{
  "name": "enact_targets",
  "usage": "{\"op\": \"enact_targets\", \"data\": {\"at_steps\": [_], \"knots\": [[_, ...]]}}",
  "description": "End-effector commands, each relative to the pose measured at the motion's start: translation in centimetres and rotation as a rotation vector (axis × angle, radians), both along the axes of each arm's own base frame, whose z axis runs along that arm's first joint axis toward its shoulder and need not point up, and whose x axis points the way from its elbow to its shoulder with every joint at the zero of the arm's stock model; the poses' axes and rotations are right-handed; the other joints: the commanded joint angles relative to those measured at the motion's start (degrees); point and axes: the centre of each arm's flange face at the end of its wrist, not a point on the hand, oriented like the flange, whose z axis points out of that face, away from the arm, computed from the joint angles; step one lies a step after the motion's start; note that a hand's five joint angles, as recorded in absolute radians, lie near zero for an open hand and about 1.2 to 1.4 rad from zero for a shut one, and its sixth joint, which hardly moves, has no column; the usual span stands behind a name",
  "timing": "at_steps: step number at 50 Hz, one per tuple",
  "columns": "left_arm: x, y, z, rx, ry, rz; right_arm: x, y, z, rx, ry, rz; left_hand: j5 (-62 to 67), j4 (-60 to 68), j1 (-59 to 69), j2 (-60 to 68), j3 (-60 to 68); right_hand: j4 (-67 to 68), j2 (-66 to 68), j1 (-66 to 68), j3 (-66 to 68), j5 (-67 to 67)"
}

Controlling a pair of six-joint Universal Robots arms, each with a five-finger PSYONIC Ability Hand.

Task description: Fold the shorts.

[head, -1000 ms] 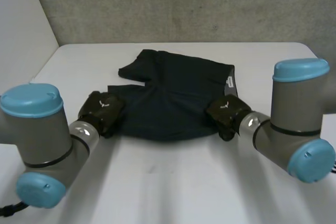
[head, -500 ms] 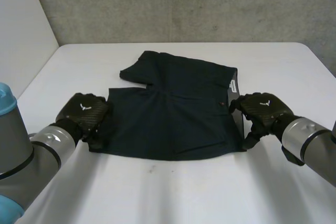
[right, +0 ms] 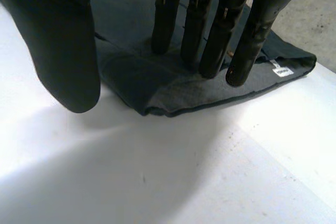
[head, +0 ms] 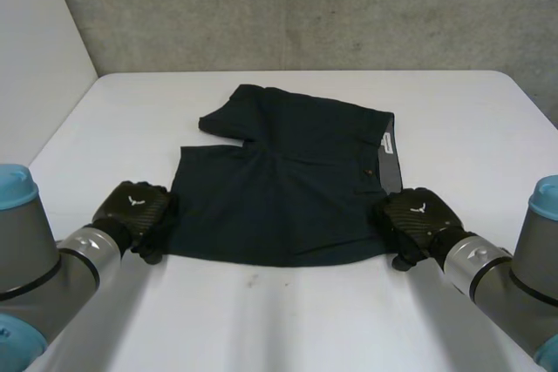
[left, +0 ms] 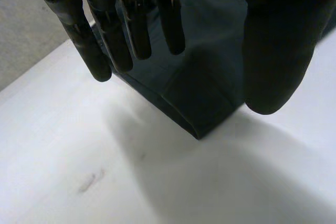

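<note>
Dark shorts [head: 288, 189] spread flat mid white table [head: 288, 320], left hand [head: 132, 208] at near left hem corner, fingers straight, thumb wide apart, right hand [head: 414, 219] at near right waistband corner, fingers straight, thumb wide apart

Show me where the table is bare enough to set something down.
Bare table lies along the shorts' near edge and beyond their waistband at the right. Crowded: both near corners, where the left hand and right hand are.
</note>
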Motion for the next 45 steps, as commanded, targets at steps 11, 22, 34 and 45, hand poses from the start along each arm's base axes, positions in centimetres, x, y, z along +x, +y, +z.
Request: {"op": "enact_targets", "data": {"at_steps": [11, 22, 34, 45], "knots": [[-0.5, -0.7, -1.7, -0.031, -0.041, -0.033, 0.1, -1.4, -0.3, -0.018, -0.008, -0.013, 7.7, 7.6, 7.3, 7.4, 7.0, 43.5, 43.2, 48.6, 43.5, 44.8], [-0.8, -1.5, -2.7, -0.04, -0.038, -0.037, 0.1, -1.1, 0.0, -0.008, -0.022, -0.026, 32.6, 32.5, 32.1, 32.3, 31.9, 43.5, 43.2, 48.6, 43.5, 44.8], [-0.6, -0.4, 0.0, -0.053, -0.04, -0.038, 0.2, -0.7, 2.0, 0.0, -0.021, -0.015, 50.6, 50.5, 50.1, 50.3, 49.9, 43.5, 43.2, 48.6, 43.5, 44.8], [1.5, 8.6, 3.4, 0.252, -0.149, -0.076, -1.6, 4.4, 5.1, 0.252, 0.249, 0.113, 50.6, 50.5, 50.1, 50.3, 49.9, 43.5, 43.2, 48.6, 43.5, 44.8]]}}
